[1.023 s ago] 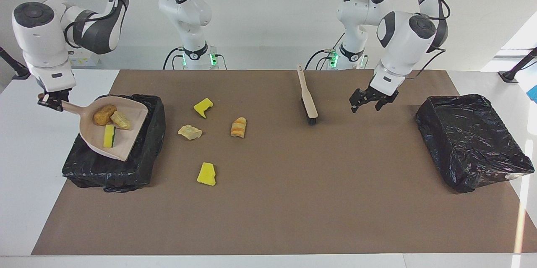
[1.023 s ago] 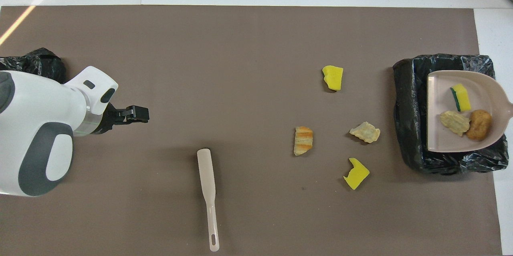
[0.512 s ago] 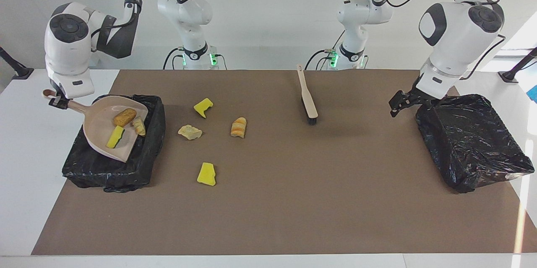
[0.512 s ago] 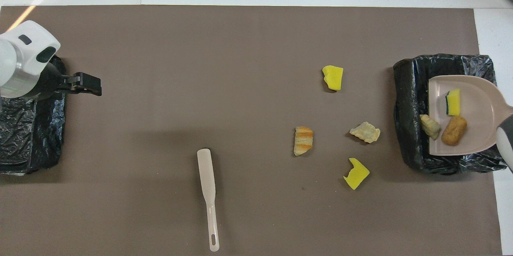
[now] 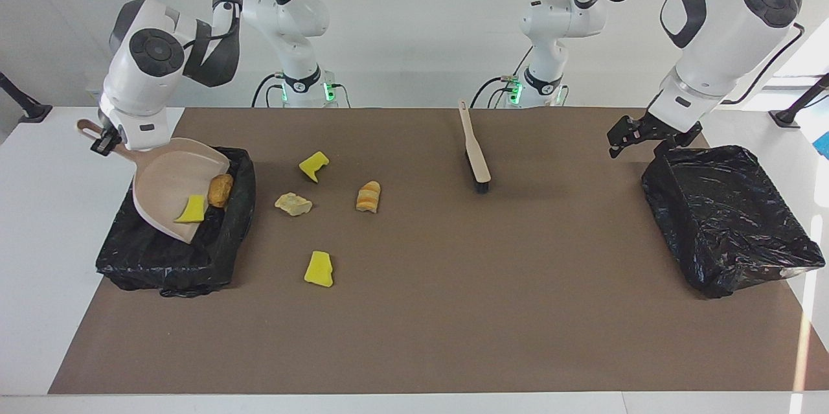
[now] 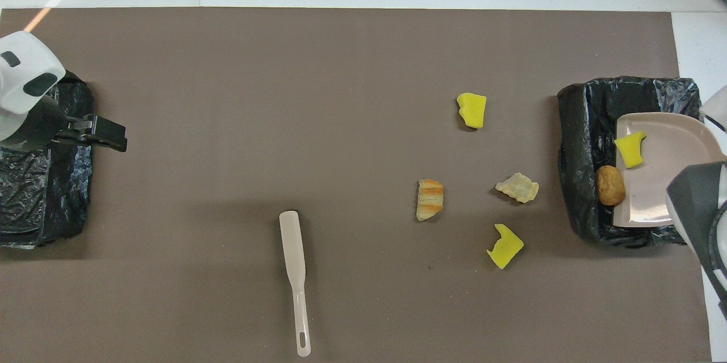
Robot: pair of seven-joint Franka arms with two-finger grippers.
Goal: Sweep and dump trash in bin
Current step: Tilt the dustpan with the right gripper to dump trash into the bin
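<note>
My right gripper (image 5: 100, 142) is shut on the handle of the beige dustpan (image 5: 170, 179), tilted steeply over the black-lined bin (image 5: 175, 262) at the right arm's end of the table. A yellow sponge chunk (image 5: 192, 209) and a brown roll (image 5: 220, 188) lie at the pan's lower lip. Four more pieces of trash lie on the brown mat beside that bin: two yellow sponge chunks (image 5: 313, 164) (image 5: 319, 269), a pale lump (image 5: 293, 203) and a striped roll (image 5: 368, 197). My left gripper (image 5: 638, 137) is open and empty over the mat beside the second bin (image 5: 728, 216).
The beige-handled brush (image 5: 475, 155) lies on the mat near the robots, toward the left arm's end; it also shows in the overhead view (image 6: 295, 272). The second black-lined bin (image 6: 40, 181) stands at the left arm's end.
The right gripper has tipped the dustpan steeper over the bin; the pieces slid to its lip and the pale lump is gone from view. The left gripper moved from over the open mat to the second bin.
</note>
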